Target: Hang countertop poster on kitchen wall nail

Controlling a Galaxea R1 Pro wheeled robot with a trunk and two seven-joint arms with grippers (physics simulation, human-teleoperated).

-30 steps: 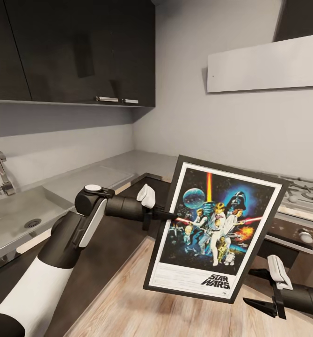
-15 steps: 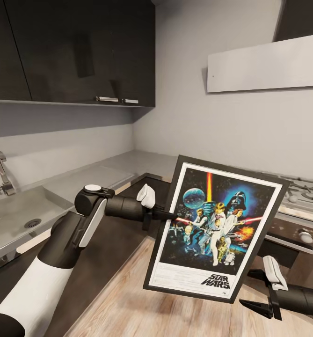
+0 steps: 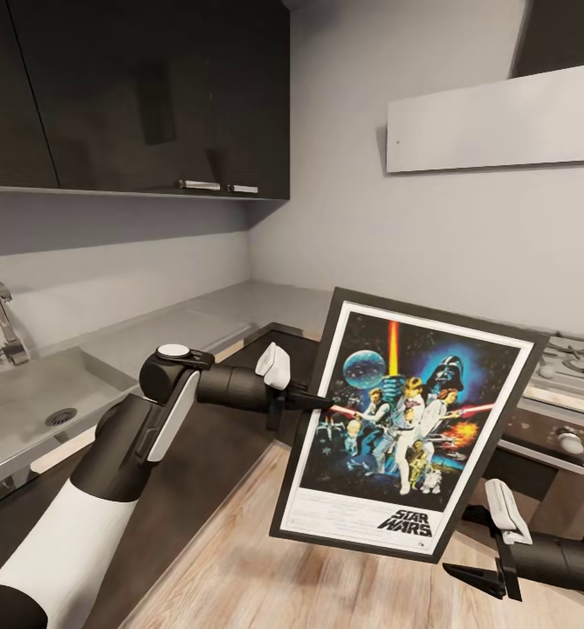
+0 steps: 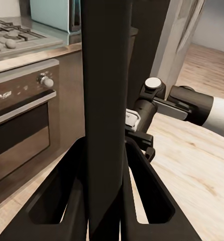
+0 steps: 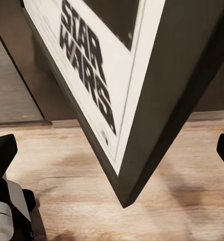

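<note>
The Star Wars poster (image 3: 405, 428) hangs tilted in the air in front of me, its black frame and white border facing the head camera. My left gripper (image 3: 313, 403) is shut on the poster's left edge; in the left wrist view the frame edge (image 4: 104, 90) runs as a dark strip between the fingers (image 4: 67, 196). My right gripper (image 3: 464, 543) stands open just below the poster's lower right corner (image 5: 123, 196), which sits between the two spread fingertips without touching them. The grey countertop (image 3: 195, 319) lies behind. A tiny dark dot like a nail head (image 3: 397, 141) marks the pale panel high on the wall.
A sink (image 3: 30, 402) with a chrome tap (image 3: 2, 323) is at the left. The gas hob (image 3: 575, 358) and oven front (image 3: 545, 454) are at the right. Dark upper cabinets (image 3: 152, 96) hang overhead. Wood floor (image 3: 265, 577) spreads below the poster.
The poster has tipped slightly, its top right corner rising and moving right. My right gripper has slid a little left and down under the poster's lower right corner. The left arm holds still.
</note>
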